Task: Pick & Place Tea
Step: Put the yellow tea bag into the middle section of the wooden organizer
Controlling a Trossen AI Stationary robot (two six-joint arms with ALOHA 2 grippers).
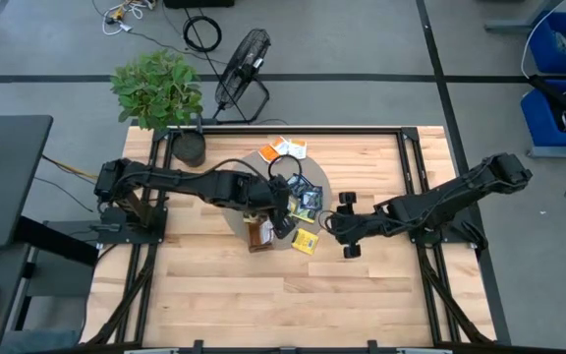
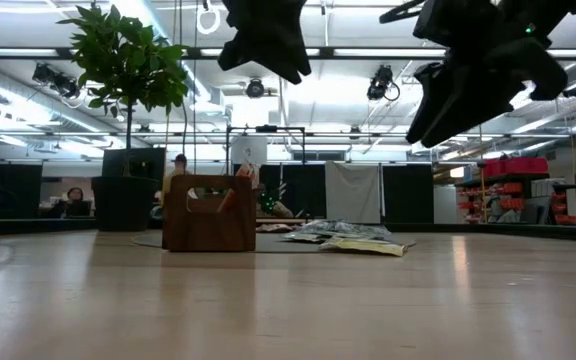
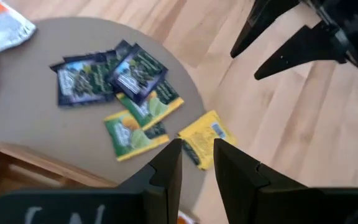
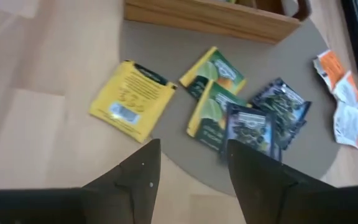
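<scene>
The tea sachets lie flat on a round grey mat (image 3: 42,130). There are orange-and-white ones (image 1: 285,150) at its far side, dark blue ones (image 3: 114,74) (image 4: 269,115) and yellow-green ones (image 3: 138,121) (image 4: 216,93) in the middle. A yellow one (image 3: 204,140) (image 4: 132,99) lies half over the mat's near edge onto the wood. My left gripper (image 3: 197,144) (image 1: 288,218) hovers open, fingers a narrow gap apart, high above the yellow sachet. My right gripper (image 4: 194,146) (image 1: 330,226) hangs open just to the right, also well above the table (image 2: 468,90).
A brown wooden tray (image 1: 258,234) (image 2: 208,212) stands on the mat's left part, beside the sachets. A potted plant (image 1: 187,147) sits at the table's far left corner. Bare wood lies on the table's near half (image 1: 293,305). The two grippers are close together.
</scene>
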